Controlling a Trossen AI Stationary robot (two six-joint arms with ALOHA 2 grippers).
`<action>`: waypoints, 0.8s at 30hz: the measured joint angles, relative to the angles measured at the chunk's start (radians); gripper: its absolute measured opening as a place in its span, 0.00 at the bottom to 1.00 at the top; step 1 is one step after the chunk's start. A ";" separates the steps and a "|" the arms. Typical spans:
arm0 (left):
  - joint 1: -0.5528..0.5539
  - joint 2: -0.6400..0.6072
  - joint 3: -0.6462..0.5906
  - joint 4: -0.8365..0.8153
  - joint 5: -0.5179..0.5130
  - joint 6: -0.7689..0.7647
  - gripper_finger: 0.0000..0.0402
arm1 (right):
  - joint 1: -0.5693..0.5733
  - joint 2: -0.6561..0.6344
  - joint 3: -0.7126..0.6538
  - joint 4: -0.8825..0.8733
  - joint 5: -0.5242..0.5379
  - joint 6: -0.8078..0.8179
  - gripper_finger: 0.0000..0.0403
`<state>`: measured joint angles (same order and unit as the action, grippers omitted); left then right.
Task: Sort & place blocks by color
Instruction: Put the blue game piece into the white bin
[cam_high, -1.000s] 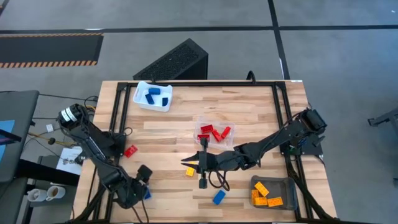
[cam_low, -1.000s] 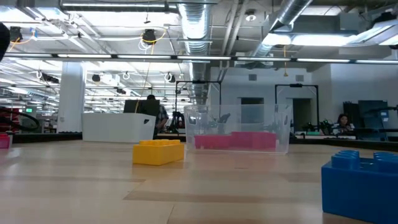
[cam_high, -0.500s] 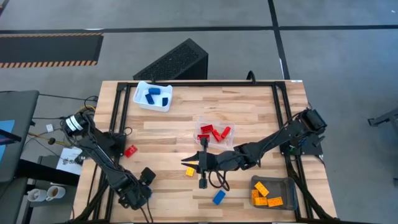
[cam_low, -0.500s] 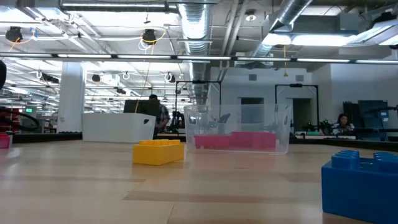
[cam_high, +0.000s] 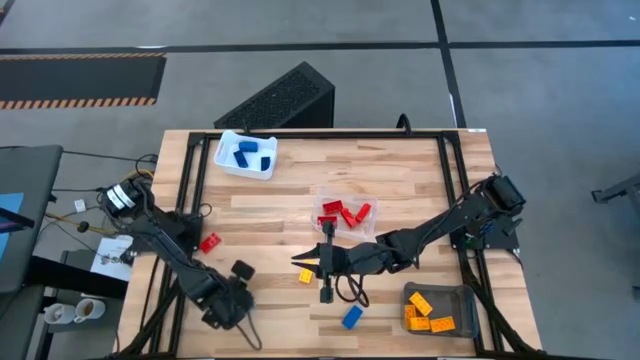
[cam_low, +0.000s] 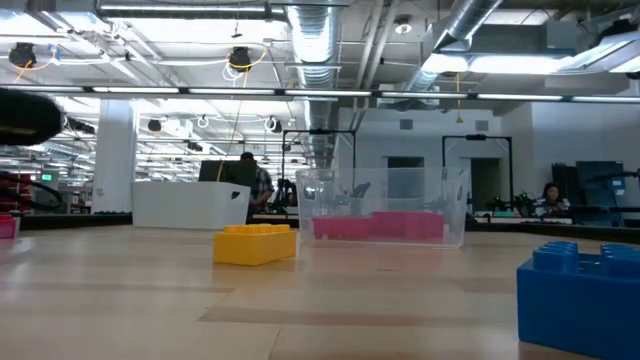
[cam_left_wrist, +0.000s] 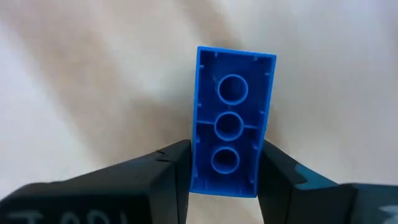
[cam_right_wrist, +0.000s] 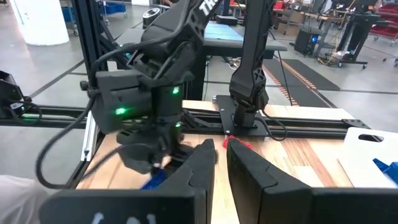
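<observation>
Left wrist view: a blue block (cam_left_wrist: 230, 121) is clamped between the left gripper (cam_left_wrist: 225, 171) fingers, hollow underside exposed, presumably for transfer to the white tray (cam_high: 246, 156). The right gripper (cam_high: 305, 263) is parked mid-table, fingers slightly open and empty.

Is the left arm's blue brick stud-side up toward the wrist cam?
No: the blue brick between the left gripper jaws shows its hollow underside, with three round tubes, not studs.

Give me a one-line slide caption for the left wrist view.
Left pincer closed on a blue block, hollow underside facing the camera, above the wooden table.
</observation>
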<state>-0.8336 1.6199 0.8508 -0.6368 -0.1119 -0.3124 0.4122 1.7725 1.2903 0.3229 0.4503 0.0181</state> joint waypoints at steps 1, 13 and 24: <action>0.010 -0.012 0.002 -0.015 -0.017 -0.007 0.25 | 0.000 0.000 0.000 0.000 0.000 0.000 0.17; 0.273 -0.351 -0.047 -0.166 -0.411 -0.112 0.28 | 0.044 0.000 0.000 0.085 0.005 -0.106 0.17; 0.875 -0.590 -0.102 -0.041 -0.417 0.128 0.29 | 0.050 -0.014 0.001 0.214 0.031 -0.262 0.17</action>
<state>0.0412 1.0299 0.7483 -0.6780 -0.5289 -0.1843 0.4618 1.7587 1.2911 0.5368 0.4812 -0.2434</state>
